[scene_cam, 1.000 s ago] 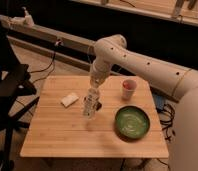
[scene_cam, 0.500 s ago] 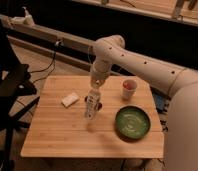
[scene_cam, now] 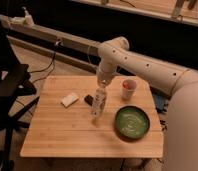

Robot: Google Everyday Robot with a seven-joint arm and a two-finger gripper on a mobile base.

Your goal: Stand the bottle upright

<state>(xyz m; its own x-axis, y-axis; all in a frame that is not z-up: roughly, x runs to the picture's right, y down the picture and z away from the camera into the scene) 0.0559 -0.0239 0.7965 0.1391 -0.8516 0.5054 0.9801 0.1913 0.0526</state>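
Note:
The bottle (scene_cam: pixel 98 104) is a slim clear one with a pale label. It stands almost upright, leaning slightly, near the middle of the wooden table (scene_cam: pixel 67 135). My gripper (scene_cam: pixel 101 89) points straight down from the white arm and is shut on the bottle's top. The bottle's base rests on or just above the tabletop; I cannot tell which.
A small pink cup (scene_cam: pixel 128 88) stands to the right of the bottle. A green bowl (scene_cam: pixel 132 122) lies at the front right. A flat black object (scene_cam: pixel 88 99) and a white block (scene_cam: pixel 69 100) lie just left of the bottle. A dark chair (scene_cam: pixel 9 95) stands left of the table.
The gripper and the bottle have shifted slightly to the right. The other things have not moved.

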